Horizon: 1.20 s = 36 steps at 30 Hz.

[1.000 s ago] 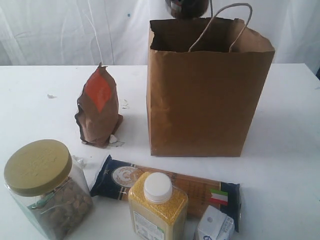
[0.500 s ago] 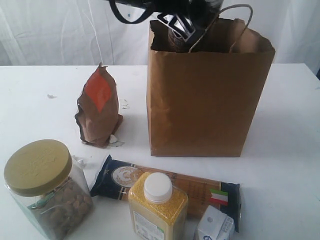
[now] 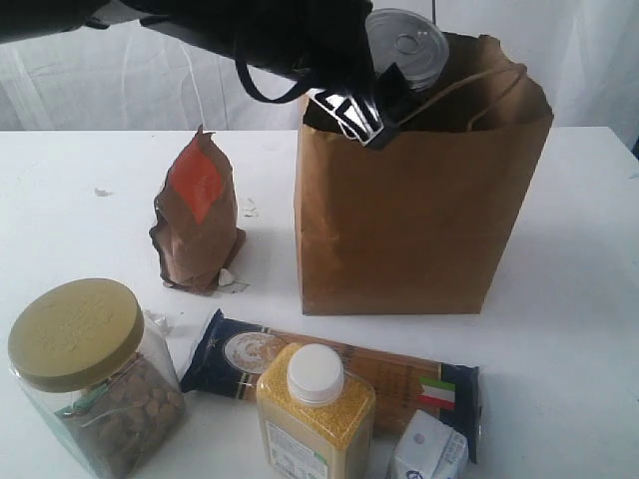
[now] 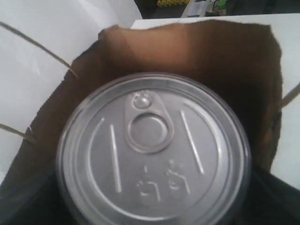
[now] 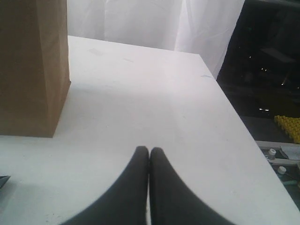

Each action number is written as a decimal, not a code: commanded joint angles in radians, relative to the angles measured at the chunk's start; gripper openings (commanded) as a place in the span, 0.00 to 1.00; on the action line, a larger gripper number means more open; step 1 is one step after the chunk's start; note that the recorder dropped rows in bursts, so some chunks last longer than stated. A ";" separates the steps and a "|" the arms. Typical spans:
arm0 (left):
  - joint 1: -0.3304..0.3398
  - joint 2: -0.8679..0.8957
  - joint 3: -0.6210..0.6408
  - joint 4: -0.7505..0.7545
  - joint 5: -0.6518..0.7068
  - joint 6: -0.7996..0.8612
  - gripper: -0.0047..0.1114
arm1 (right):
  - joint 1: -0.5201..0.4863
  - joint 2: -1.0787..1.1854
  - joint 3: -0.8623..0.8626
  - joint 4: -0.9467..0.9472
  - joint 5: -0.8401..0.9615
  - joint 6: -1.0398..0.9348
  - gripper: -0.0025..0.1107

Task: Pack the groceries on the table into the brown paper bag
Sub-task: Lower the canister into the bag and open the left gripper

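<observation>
Listener: Jar first: where is it, and what has hold of it?

Describer: Exterior view: the jar (image 3: pixel 406 45), round with a silver pull-tab lid, sits at the open mouth of the brown paper bag (image 3: pixel 399 215), its lid just above the rim. The left gripper (image 3: pixel 371 98) reaches over from the left and pinches it by the side wall, below the lid. Its wrist view looks straight down on the lid, with the dark inside of the bag around it.

Listener: And the other claw?

Describer: The right gripper (image 5: pixel 149 151) has its fingers pressed together, holding nothing, low over bare table (image 5: pixel 140 93) beside the bag.

Listener: How will the jar handle?

Describer: Likely rigid and fairly heavy for its size, with a smooth round wall that could slip. A grip across the widest part of the body seems safest. The bag is thin paper that would probably buckle if nudged, and a cord handle (image 3: pixel 469 84) lies close to the claw.

Listener: What is left to pack?

Describer: Nearest the camera: a second jar (image 3: pixel 90 384) with an olive lid, a yellow-grain bottle (image 3: pixel 315 424), a small white carton (image 3: pixel 429 451), and a spaghetti pack (image 3: pixel 404 377) lying flat behind them. An orange-labelled pouch (image 3: pixel 197 215) stands upright left of the bag.
</observation>
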 commanded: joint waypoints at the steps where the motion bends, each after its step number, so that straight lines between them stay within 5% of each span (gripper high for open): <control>1: 0.000 -0.008 0.066 -0.012 -0.089 -0.013 0.66 | -0.005 -0.004 -0.003 -0.004 -0.014 0.005 0.02; 5: 0.000 -0.004 0.085 -0.012 -0.170 -0.017 0.73 | -0.005 -0.004 -0.003 -0.004 -0.014 0.005 0.02; 22: 0.000 0.018 0.085 -0.012 -0.258 -0.032 0.73 | -0.005 -0.004 -0.003 -0.004 -0.014 0.005 0.02; 34: 0.000 0.034 0.085 -0.014 -0.201 -0.063 0.73 | -0.005 -0.004 -0.003 -0.004 -0.014 0.005 0.02; 36: 0.000 0.051 0.085 -0.014 -0.187 -0.063 0.80 | -0.005 -0.004 -0.003 -0.004 -0.014 0.005 0.02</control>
